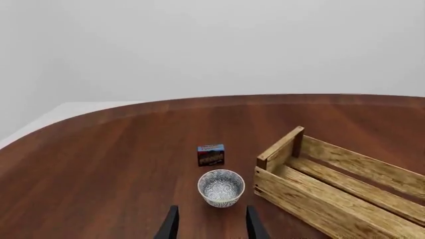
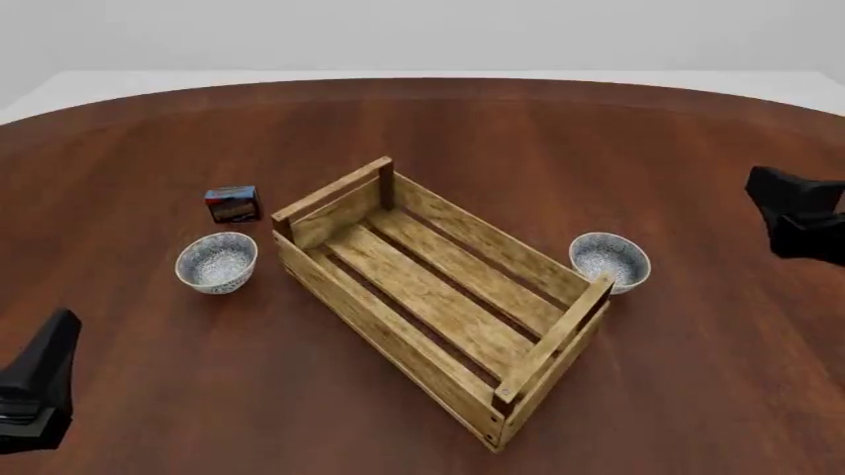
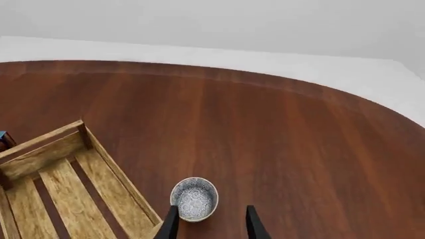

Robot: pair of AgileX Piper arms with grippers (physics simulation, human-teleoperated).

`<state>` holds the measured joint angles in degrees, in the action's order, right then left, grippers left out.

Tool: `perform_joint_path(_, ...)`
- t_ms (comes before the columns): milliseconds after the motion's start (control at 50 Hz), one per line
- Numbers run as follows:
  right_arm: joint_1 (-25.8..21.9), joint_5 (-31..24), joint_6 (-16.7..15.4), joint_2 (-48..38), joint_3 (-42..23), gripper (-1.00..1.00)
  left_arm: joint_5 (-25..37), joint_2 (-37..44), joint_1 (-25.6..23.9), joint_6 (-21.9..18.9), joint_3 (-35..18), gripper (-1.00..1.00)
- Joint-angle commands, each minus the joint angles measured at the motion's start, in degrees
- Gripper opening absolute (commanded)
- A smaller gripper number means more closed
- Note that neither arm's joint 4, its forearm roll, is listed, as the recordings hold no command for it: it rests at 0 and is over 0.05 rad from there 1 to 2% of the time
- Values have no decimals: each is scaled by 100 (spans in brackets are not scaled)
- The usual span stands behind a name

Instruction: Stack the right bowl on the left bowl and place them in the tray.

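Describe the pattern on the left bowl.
Fine grey-and-white speckle on the left bowl, clearest in the left wrist view.

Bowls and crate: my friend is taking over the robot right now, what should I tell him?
Left pincer: open, holding nothing, aimed at the left speckled grey ceramic bowl.
Right pincer: open, holding nothing, aimed at the right speckled grey bowl.
The long light-wood slatted tray lies between the bowls with nothing in it. A small dark box sits beyond the left bowl.
Done: nothing yet.
Left: stack right bowl on left bowl, then put both in the tray.
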<state>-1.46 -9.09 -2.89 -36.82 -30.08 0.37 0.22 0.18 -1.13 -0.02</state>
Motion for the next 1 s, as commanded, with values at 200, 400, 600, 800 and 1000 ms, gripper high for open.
perform_joint_path(200,86,-693,-392,-1671,-1373,100,-25,3,-84,-7,-8,100)
perform_joint_path(400,122,-951,-482,-2555,-2010,100,21,-15,-47,6,-10,100)
perform_joint_path(600,218,-1112,-867,-3387,-2385,100,15,-19,-72,74,-37,100)
perform_joint_path(800,319,-1287,-787,-4090,-2845,100,59,-20,-77,95,-95,100)
perform_joint_path(1000,314,-1314,-849,-4414,-2939,100,94,-21,-96,112,-121,100)
